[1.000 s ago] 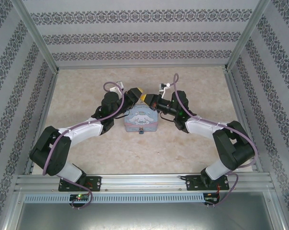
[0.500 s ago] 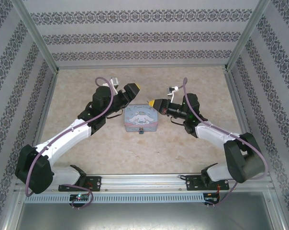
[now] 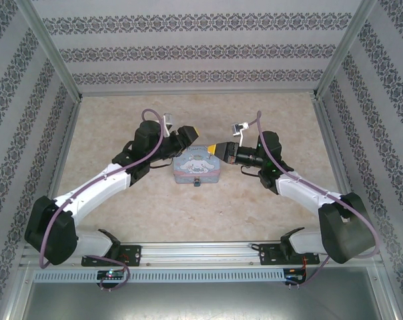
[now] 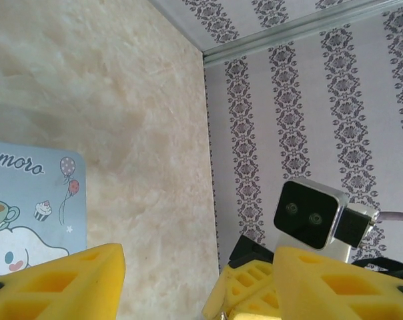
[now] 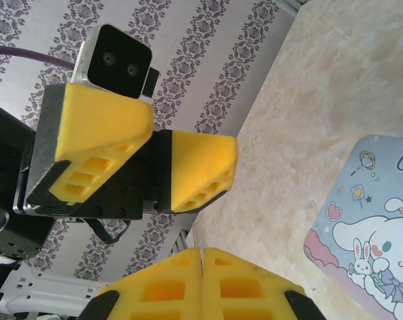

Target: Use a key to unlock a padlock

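Now, your left gripper point(image 3: 190, 133) hangs open and empty over the far edge of the tin box point(image 3: 196, 167); your right gripper point(image 3: 217, 148), pinched shut, sits just beside it, key inside or not I cannot tell. The padlock point(image 3: 197, 183) sits at the box's near edge. Bring one gripper round and steady it first.

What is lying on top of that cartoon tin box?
Nothing that I can see: the tin box shows its bare printed lid. The right gripper hangs by its far right corner and may cover a bit of it; the inside is hidden.
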Motion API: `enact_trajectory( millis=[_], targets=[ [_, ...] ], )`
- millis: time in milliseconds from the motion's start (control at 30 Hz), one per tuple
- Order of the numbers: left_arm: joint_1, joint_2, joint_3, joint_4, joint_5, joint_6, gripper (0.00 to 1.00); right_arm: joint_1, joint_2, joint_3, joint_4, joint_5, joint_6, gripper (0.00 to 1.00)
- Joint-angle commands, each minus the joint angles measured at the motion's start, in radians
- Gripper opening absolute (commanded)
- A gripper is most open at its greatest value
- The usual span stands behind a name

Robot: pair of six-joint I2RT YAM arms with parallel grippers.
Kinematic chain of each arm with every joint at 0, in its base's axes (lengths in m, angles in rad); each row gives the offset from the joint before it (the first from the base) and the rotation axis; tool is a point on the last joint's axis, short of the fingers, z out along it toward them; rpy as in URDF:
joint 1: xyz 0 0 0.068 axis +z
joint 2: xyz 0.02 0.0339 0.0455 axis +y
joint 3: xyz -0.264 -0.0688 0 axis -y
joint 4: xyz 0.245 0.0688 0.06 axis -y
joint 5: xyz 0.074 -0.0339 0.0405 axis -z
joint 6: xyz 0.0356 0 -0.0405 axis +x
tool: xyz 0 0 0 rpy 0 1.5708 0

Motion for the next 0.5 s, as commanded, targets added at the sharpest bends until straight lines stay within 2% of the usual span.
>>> enact_trajectory(
  millis=[0,233,467],
  targets=[
    [0.001,0.011,0.017,0.025,0.032,0.035,0.59,0.001,-0.016,-0.022,0.015,-0.019,-0.012,0.0],
    [0.001,-0.006,-0.026,-0.029,0.015,0.102,0.55,-0.006,-0.022,-0.075,-0.011,0.048,0.029,0.0],
    [-0.011,-0.059,-0.136,-0.12,0.038,0.245,0.54,-0.023,0.037,-0.092,-0.013,0.111,0.072,0.0]
  ],
)
